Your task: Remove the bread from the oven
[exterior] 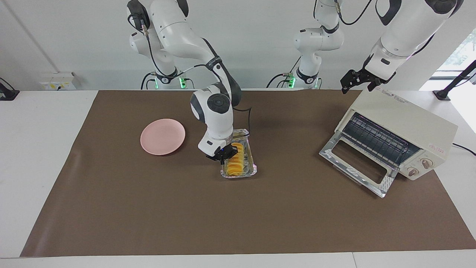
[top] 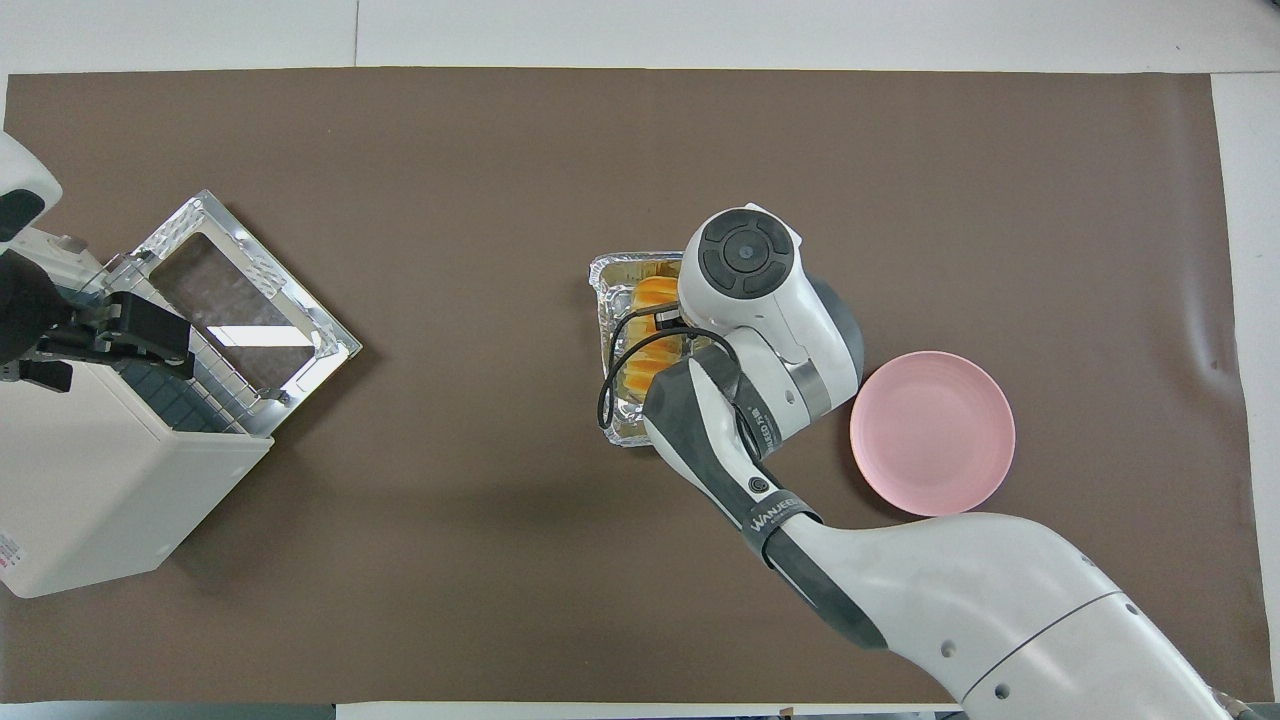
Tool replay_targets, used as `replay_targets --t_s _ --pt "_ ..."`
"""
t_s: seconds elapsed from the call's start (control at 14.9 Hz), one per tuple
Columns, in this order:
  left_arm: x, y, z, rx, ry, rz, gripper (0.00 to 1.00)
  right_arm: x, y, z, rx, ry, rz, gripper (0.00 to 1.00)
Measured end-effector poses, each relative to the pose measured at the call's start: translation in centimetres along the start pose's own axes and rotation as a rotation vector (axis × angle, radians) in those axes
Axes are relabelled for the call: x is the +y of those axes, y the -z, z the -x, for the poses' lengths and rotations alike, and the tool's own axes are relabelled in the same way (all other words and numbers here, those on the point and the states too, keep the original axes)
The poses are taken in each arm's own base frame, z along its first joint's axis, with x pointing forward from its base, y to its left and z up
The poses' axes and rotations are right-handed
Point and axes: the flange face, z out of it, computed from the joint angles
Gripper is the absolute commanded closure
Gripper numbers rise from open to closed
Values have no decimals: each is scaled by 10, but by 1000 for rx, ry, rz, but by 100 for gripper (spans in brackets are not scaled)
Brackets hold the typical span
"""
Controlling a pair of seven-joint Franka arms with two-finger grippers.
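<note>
The bread [exterior: 235, 165], a ridged golden loaf, lies in a crinkled foil tray [exterior: 251, 168] on the brown mat, mid-table, outside the oven. My right gripper [exterior: 223, 154] is low at the tray's long side toward the pink plate, shut on the foil rim beside the loaf. In the overhead view its wrist covers the fingers, and only part of the bread [top: 652, 335] and tray [top: 607, 292] shows. The cream oven [exterior: 403, 121] stands at the left arm's end, door [exterior: 353, 163] dropped open, wire rack bare. My left gripper [exterior: 356, 79] hangs open over the oven's top.
A round pink plate [exterior: 162, 136] sits beside the tray toward the right arm's end, nothing on it. The oven's open door juts out over the mat. A cable loops from the right wrist over the tray.
</note>
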Motion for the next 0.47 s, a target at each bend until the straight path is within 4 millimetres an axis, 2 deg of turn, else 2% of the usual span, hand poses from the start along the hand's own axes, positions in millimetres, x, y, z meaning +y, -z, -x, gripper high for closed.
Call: replay_targets --t_s 0.2,0.33,0.47 --pt "0 -12 -3 -16 0 -2 0 2 9 -5 11 -5 -3 100" --pt "1 -22 -6 -25 0 -4 0 12 26 -16 -10 -25 9 100" --pt "1 -25 -7 -26 0 -4 0 31 52 -34 -37 -63 4 100"
